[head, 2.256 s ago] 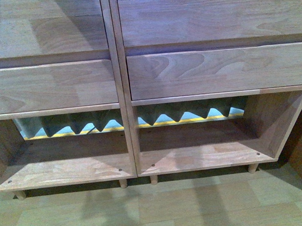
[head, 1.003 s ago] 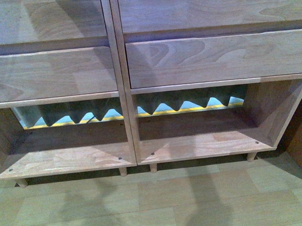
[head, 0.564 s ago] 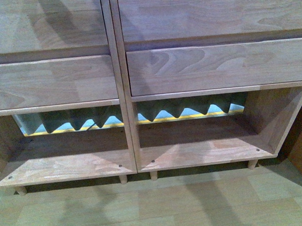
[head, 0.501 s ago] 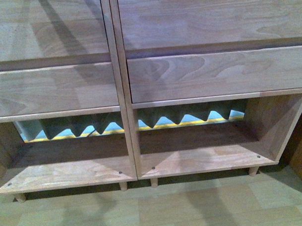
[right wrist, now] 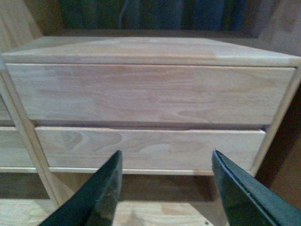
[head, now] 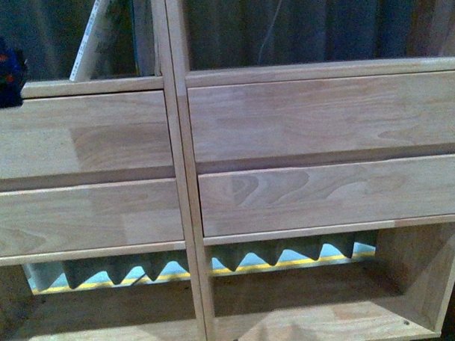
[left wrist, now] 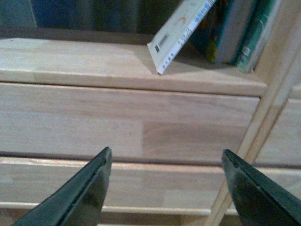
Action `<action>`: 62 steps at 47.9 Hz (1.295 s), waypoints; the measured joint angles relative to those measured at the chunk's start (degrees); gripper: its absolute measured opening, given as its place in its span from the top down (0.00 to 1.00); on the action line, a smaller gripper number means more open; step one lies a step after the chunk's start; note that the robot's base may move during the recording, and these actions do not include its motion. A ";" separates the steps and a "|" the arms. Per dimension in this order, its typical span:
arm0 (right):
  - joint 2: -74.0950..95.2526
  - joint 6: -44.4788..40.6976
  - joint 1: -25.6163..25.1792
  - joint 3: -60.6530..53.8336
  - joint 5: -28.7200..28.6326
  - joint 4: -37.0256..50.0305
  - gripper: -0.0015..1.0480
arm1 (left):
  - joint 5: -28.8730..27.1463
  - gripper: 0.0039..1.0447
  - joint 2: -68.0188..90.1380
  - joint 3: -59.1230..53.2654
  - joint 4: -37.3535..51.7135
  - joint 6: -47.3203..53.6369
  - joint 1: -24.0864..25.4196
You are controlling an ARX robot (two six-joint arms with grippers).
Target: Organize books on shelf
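Note:
The pale wood shelf [head: 323, 115] fills the front view, with two columns and drawer fronts. In its upper left compartment a thin white-spined book [head: 92, 37] leans to the right. In the left wrist view this book [left wrist: 181, 33] leans against upright books [left wrist: 221, 28] standing by the middle upright. My left gripper [left wrist: 165, 151] is open and empty, in front of the left drawer fronts [left wrist: 117, 122] and below the book. My right gripper [right wrist: 166, 153] is open and empty, facing the right column's two drawer fronts [right wrist: 150, 89].
The upper right compartment [head: 319, 25] is backless, with a dark curtain and a hanging cable [head: 271, 19] behind it. The curtain's wavy hem and a yellow strip [head: 283, 262] show behind the bottom compartments. A dark blurred object [head: 1, 70] sits at the left edge.
The front view has risen. The floor and peg legs have left the frame, and the upper compartments with the leaning book have come into view.

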 joint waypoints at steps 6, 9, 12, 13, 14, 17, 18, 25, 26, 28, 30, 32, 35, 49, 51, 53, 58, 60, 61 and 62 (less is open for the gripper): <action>-3.76 0.13 0.07 -7.04 0.00 2.80 0.63 | 0.26 0.53 -5.46 -9.68 4.61 1.07 0.66; -5.27 0.15 0.11 -9.75 -0.04 3.78 0.71 | 0.28 0.62 -7.69 -13.70 6.36 1.20 0.72; -6.82 0.17 0.15 -12.17 -0.13 4.57 0.80 | 0.28 0.71 -9.62 -17.35 7.82 1.29 0.83; -7.39 0.17 0.15 -13.07 -0.11 4.81 0.83 | 0.28 0.74 -10.29 -18.69 8.28 1.29 0.90; -7.98 0.17 0.15 -13.92 -0.11 5.03 0.86 | 0.28 0.77 -10.95 -19.98 8.70 1.29 0.90; -9.38 0.17 0.15 -15.89 -0.11 5.49 0.95 | 0.31 0.86 -12.55 -22.93 9.73 1.33 0.87; -9.94 0.15 0.15 -16.65 -0.09 5.62 0.98 | 0.31 0.89 -13.18 -24.04 10.12 1.38 0.87; -13.77 0.33 0.15 -21.24 -0.11 6.19 0.97 | 0.33 0.98 -17.68 -30.62 12.07 1.55 0.87; -14.32 0.33 0.15 -21.84 -0.11 6.19 0.97 | 0.31 0.98 -18.32 -31.52 12.24 1.55 0.87; -15.39 0.35 0.15 -22.95 -0.11 6.19 0.97 | 0.31 0.98 -19.56 -33.11 12.55 1.57 0.87; -16.20 0.35 0.15 -23.69 -0.13 6.19 0.97 | 0.31 0.98 -20.50 -34.21 12.66 1.60 0.87; -17.31 0.35 0.15 -24.68 -0.15 6.16 0.97 | 0.33 0.98 -21.70 -35.69 12.85 1.62 0.87; -19.04 0.35 0.15 -25.99 -0.11 6.03 0.97 | 0.33 0.98 -23.50 -37.66 12.94 1.64 0.87; -27.45 0.35 0.15 -30.93 -0.11 2.36 0.97 | 0.31 0.98 -32.79 -45.18 11.43 1.68 0.87; -28.70 0.35 0.15 -31.45 -0.11 1.64 0.97 | 0.31 0.98 -34.14 -45.99 10.86 1.68 0.87; -29.92 0.35 0.15 -31.91 -0.11 0.83 0.97 | 0.31 0.98 -35.52 -46.77 10.21 1.68 0.87; -32.72 0.35 0.15 -32.76 -0.11 -1.01 0.97 | 0.33 0.98 -38.69 -48.26 8.46 1.68 0.87; -33.92 0.35 0.15 -33.07 -0.11 -1.81 0.97 | 0.31 0.98 -40.13 -48.83 7.63 1.68 0.87; -34.53 0.35 0.15 -33.27 -0.11 -2.23 0.97 | 0.31 0.98 -40.85 -49.09 7.21 1.68 0.87; -35.15 0.35 0.15 -33.46 -0.11 -2.64 0.97 | 0.31 0.98 -41.57 -49.35 6.78 1.68 0.87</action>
